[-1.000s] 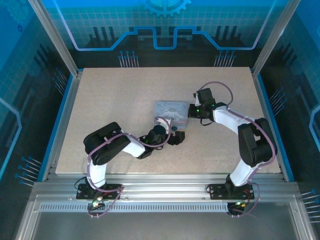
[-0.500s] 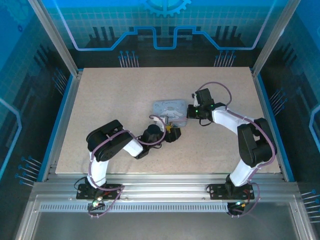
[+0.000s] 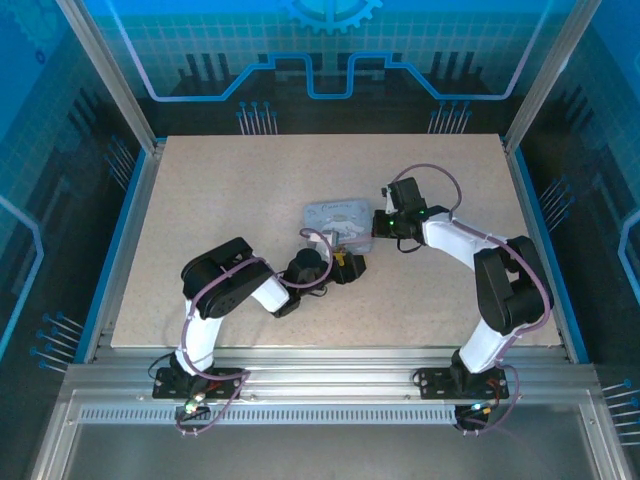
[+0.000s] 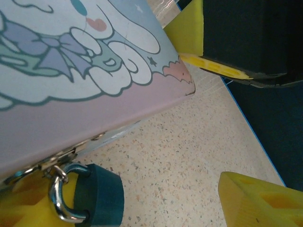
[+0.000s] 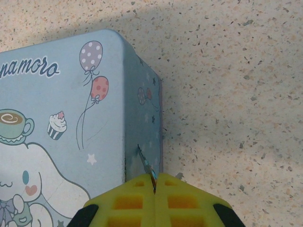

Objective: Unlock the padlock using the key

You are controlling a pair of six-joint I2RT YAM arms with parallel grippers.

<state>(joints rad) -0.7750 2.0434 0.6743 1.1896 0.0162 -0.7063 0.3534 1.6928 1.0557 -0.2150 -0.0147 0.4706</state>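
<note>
Right hand (image 5: 155, 183) is clenched on the key (image 5: 146, 164). Its thin metal blade sticks out from between the pressed-together yellow fingers (image 5: 128, 201) and points at the short side wall of the pale blue cartoon tin (image 5: 71, 118), near a corner; whether it touches I cannot tell. Left hand (image 3: 346, 267) is spread wide at the tin's front edge. The padlock (image 4: 100, 195), dark teal with a silver shackle (image 4: 56, 201), hangs from the tin's hasp (image 4: 57, 161), just beside one yellow finger, over the speckled table (image 4: 189, 156).
</note>
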